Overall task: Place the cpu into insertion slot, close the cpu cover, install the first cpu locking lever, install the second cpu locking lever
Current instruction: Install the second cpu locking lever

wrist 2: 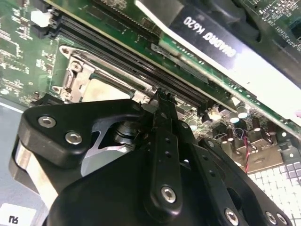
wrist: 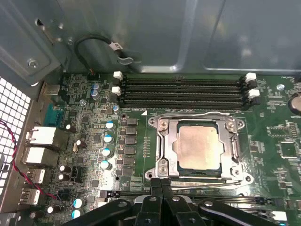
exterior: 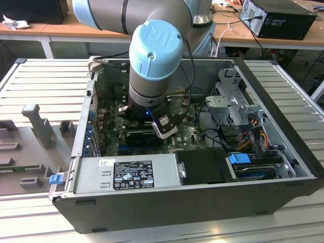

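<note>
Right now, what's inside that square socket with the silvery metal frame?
A pale beige square cpu lies inside the insertion slot, framed by the cpu cover. Whatever lies beneath the chip is hidden.

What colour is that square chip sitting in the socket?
Pale beige-silver; the cpu shows best in the first wrist view.

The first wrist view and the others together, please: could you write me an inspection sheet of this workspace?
Surface: green motherboard inside an open computer case on a slatted metal table.
Job's things: cpu lies in the insertion slot; cpu cover lies closed around it.
Clutter: black graphics card beside the socket; grey moulded tray on the exterior view's left.
Gripper: gripper shut, empty, tips at the socket's edge.
Cables: black looped cable by the case wall; red-black wire pair; drive cables.
Surroundings: another computer on a desk behind.
</note>
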Robot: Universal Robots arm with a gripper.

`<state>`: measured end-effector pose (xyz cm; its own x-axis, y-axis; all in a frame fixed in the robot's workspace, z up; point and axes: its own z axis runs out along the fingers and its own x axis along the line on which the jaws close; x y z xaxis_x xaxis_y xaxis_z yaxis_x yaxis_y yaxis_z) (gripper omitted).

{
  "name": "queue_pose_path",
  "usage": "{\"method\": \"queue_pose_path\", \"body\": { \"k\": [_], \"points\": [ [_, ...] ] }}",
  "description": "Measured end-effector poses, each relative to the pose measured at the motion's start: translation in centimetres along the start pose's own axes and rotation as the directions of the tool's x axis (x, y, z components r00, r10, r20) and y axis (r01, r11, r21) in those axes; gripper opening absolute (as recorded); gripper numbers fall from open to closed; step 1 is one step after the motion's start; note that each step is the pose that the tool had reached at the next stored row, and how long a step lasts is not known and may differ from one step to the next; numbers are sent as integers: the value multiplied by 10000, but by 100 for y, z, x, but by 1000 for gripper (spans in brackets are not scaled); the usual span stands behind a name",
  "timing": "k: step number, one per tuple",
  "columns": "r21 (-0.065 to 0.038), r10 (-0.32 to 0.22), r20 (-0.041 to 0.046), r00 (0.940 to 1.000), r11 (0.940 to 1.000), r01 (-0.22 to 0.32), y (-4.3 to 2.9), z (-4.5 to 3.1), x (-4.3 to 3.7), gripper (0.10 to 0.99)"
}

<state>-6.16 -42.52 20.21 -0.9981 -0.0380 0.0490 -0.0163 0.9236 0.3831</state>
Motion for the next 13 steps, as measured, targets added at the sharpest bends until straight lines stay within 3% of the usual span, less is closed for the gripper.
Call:
{"method": "queue_pose_path", "body": {
  "k": [13],
  "points": [
    [-7, 5, -14, 10000, 10000, -5, 16, 83, 8, 106]
  ]
}}
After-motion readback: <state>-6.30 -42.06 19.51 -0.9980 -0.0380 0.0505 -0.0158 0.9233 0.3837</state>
